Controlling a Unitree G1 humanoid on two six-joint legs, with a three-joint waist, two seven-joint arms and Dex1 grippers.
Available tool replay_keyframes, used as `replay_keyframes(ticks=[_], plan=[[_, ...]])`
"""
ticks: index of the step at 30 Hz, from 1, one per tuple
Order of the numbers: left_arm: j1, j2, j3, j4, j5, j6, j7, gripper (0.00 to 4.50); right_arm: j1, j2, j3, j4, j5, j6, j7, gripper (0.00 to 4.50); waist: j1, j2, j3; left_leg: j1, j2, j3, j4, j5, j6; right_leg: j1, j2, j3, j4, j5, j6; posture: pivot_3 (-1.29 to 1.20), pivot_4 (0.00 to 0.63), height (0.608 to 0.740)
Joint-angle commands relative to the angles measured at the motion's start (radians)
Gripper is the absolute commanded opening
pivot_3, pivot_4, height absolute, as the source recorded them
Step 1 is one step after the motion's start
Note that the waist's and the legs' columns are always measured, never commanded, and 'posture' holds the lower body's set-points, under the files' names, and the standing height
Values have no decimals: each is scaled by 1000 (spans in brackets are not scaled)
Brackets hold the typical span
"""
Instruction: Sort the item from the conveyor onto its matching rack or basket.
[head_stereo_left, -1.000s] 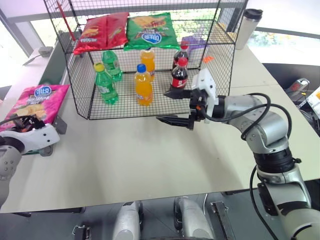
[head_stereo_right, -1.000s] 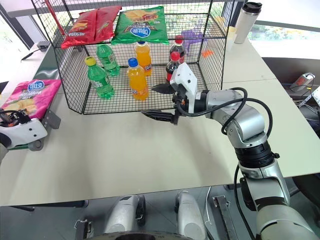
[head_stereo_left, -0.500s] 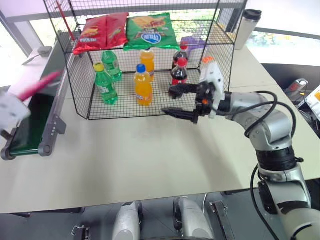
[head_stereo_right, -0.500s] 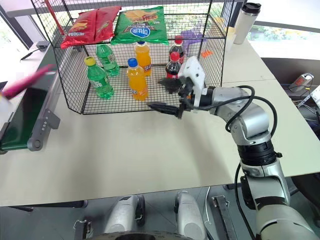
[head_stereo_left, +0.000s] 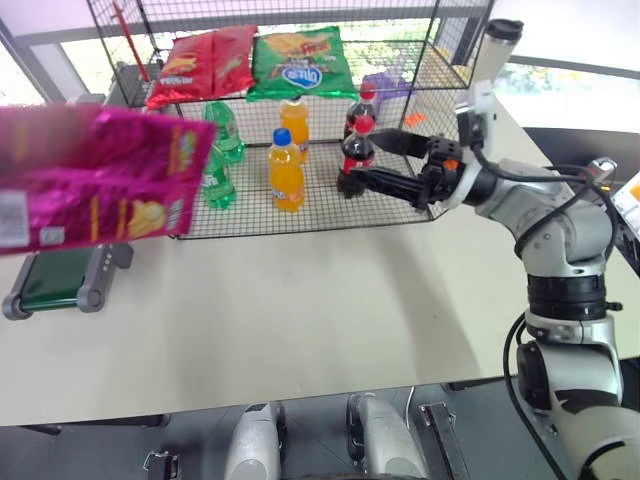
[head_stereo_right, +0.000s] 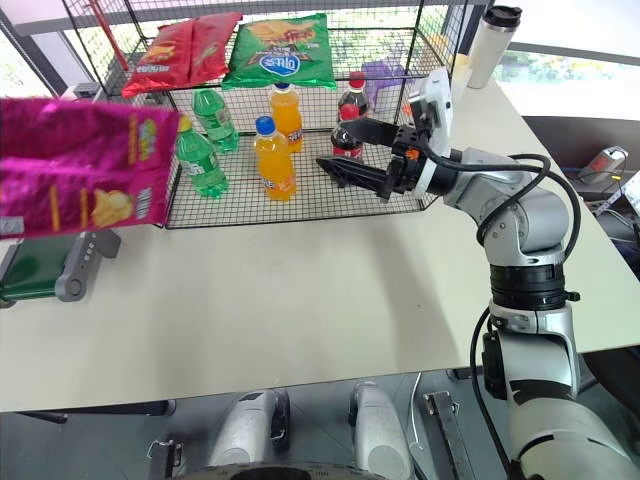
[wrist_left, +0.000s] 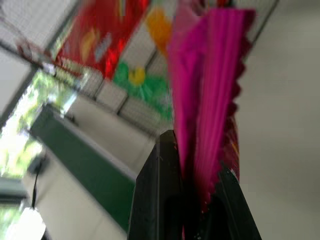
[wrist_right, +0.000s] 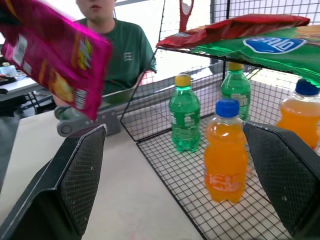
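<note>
The item, a magenta-pink chip bag (head_stereo_left: 100, 180), hangs in the air at the left, above the near end of the conveyor (head_stereo_left: 55, 280) and in front of the rack's left side. In the left wrist view my left gripper (wrist_left: 195, 200) is shut on the bag's lower edge. The black wire rack (head_stereo_left: 450, 120) stands at the back of the table. My right gripper (head_stereo_left: 365, 160) is open and empty, pointing left along the rack's front right, close to the cola bottles.
Red chip bags (head_stereo_left: 200, 65) and a green chip bag (head_stereo_left: 300, 62) lie on the rack's upper level. Green (head_stereo_left: 222, 125), orange (head_stereo_left: 285, 170) and cola (head_stereo_left: 357, 150) bottles stand below. A tumbler (head_stereo_left: 497, 45) is back right. A person in a green shirt (wrist_right: 122, 55) sits behind the conveyor.
My left arm has lifted the pink bag off the conveyor, up and to the right. The right gripper has risen and drifted right towards the rack, still open.
</note>
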Motion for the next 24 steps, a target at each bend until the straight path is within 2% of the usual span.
replay_keyframes(ticks=[1, 6, 12, 18, 24], plan=[[-148, -45, -170, -32, -233, 32, 150, 43, 3, 36, -27, -6, 37, -15, -1, 4500, -1, 0, 0, 1, 0, 0, 0, 0, 0, 1, 0, 0, 0, 1, 1, 0, 150, 740], [-335, -85, -386, 20, -354, -22, 230, 43, 4, 40, -15, 6, 47, -22, 58, 4500, -4, 0, 0, 4, 0, 0, 0, 0, 0, 3, 2, 1, 1, 1, 2, 0, 150, 740], [-498, -139, -594, 91, -355, -122, 225, 43, -9, 39, -6, 19, 56, -17, 116, 4500, -3, 0, 0, 6, 0, 0, -1, 0, 0, 5, 2, 2, 1, 1, 2, 0, 150, 740], [-570, -197, -706, 115, -353, -173, 210, 43, -37, 70, -28, -10, 147, 34, 139, 4500, -3, 0, 0, 6, 0, 0, 0, 0, 0, 5, 2, 2, 1, 1, 3, 0, 150, 740], [-562, -253, -782, 143, -279, -236, 212, 43, -85, 113, -1, 32, 135, 4, 152, 4500, -3, 0, 0, 6, 0, 0, 0, 0, 0, 5, 2, 2, 1, 1, 3, 0, 150, 740]])
